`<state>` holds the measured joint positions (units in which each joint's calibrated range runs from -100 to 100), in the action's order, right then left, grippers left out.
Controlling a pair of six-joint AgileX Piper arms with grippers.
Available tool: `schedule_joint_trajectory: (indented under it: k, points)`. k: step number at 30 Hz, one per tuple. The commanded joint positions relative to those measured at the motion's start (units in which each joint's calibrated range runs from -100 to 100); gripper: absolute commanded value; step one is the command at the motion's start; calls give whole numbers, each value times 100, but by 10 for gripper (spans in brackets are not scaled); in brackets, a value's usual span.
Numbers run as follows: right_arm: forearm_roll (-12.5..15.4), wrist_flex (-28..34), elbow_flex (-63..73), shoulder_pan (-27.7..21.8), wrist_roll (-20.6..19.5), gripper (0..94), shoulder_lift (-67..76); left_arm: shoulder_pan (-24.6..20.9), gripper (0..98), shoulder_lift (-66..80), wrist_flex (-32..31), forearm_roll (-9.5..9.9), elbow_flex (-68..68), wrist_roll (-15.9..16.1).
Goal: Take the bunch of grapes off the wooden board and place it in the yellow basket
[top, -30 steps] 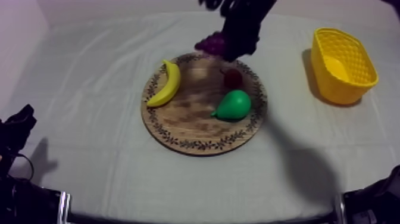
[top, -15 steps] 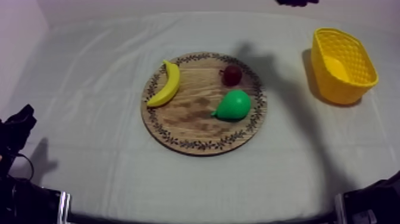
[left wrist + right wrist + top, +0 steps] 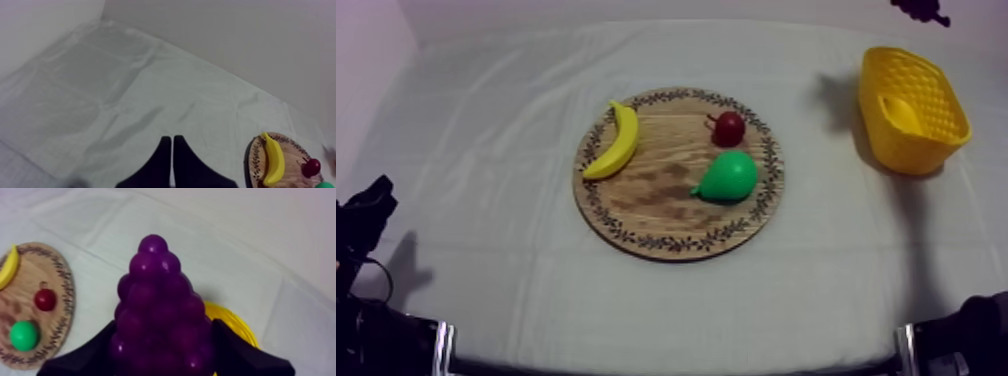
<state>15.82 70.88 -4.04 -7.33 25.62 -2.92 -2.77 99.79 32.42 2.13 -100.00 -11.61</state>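
Note:
The purple bunch of grapes (image 3: pixel 160 313) hangs high in the air, with my right gripper (image 3: pixel 162 340) shut on it and one black finger (image 3: pixel 92 355) on each side. The yellow basket (image 3: pixel 234 324) lies just beyond and under the bunch. From above, the grapes (image 3: pixel 921 9) show at the far edge, behind the basket (image 3: pixel 884 135) at the right side of the table. My left gripper (image 3: pixel 172 157) is shut on nothing over bare cloth and rests low at the left (image 3: pixel 369 208).
The round wooden board (image 3: pixel 656 190) lies mid-table with a banana (image 3: pixel 618 140), a small red fruit (image 3: pixel 729 127) and a green pear (image 3: pixel 728 177) on it. Bare cloth lies between the board and the basket.
My right arm has lifted the grapes off the board's far rim and carried them up and to the right, to behind the basket. The left arm has not moved.

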Motion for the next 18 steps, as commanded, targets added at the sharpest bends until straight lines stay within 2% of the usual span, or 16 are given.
schedule_joint_trajectory:
  k: [1, 7, 14, 18]
  points:
    - [-46, -272, -395, -165, 19, 447, -40, -2, 1, -5, -1, 0, 0, 3]
    - [-128, -830, -1070, -265, -21, 489, -125, -2, 1, -5, -1, 0, 0, 2]
    - [-343, -1064, -1393, -217, -323, 768, -159, -2, 1, -5, -1, 0, 0, 4]
    - [-439, -963, -1317, -193, -489, 852, -123, -2, 1, -5, -1, 0, 0, 4]
